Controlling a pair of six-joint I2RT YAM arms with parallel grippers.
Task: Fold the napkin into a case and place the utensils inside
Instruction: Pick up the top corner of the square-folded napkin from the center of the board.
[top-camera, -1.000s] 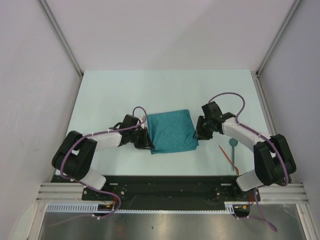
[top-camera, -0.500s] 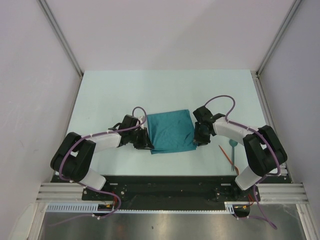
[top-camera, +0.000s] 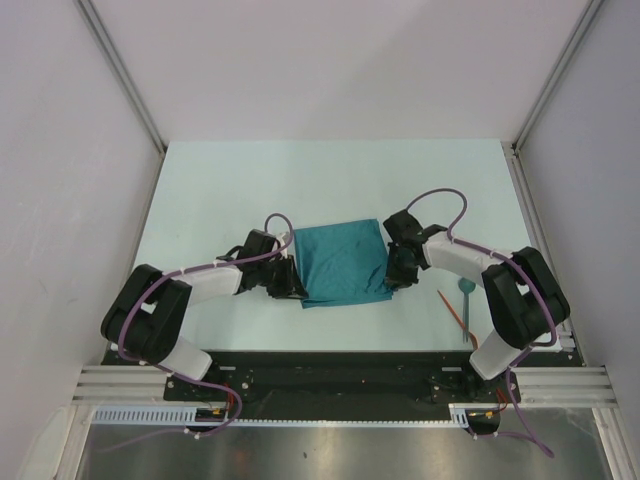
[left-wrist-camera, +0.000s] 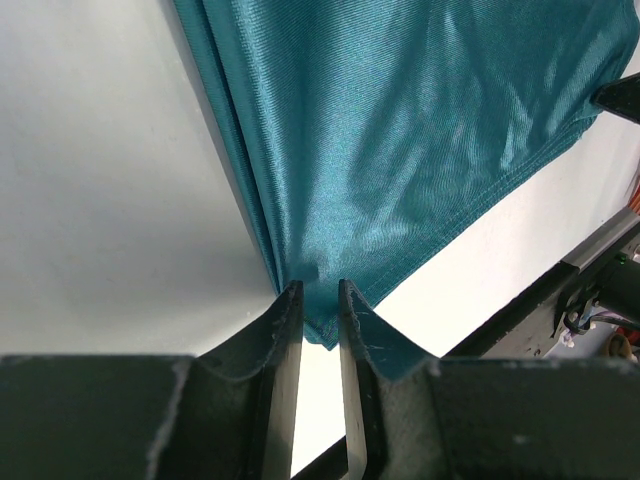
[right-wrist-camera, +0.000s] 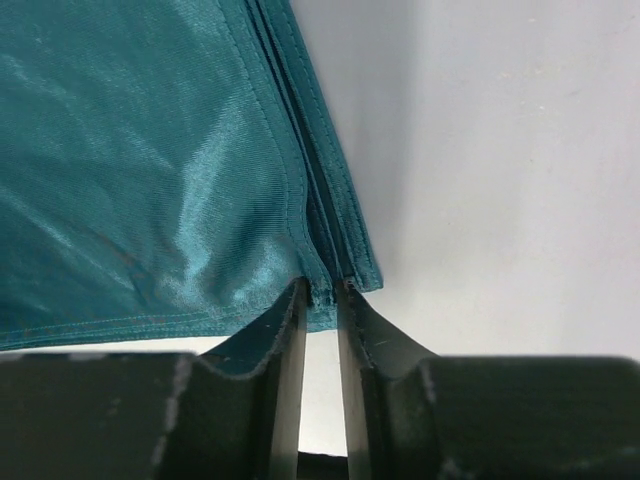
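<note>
The napkin (top-camera: 343, 262) lies folded in a flat, squarish stack at the centre of the table (top-camera: 250, 180). Over the last second the right gripper (top-camera: 393, 280) has slid in to its lower-right corner and narrowed onto the layered edge. The left gripper (top-camera: 297, 285) is already at the lower-left corner, still slightly open. With both grippers at the corners, the next fold looks ready to begin. The orange-red utensil (top-camera: 455, 312) lies untouched at lower right.
</note>
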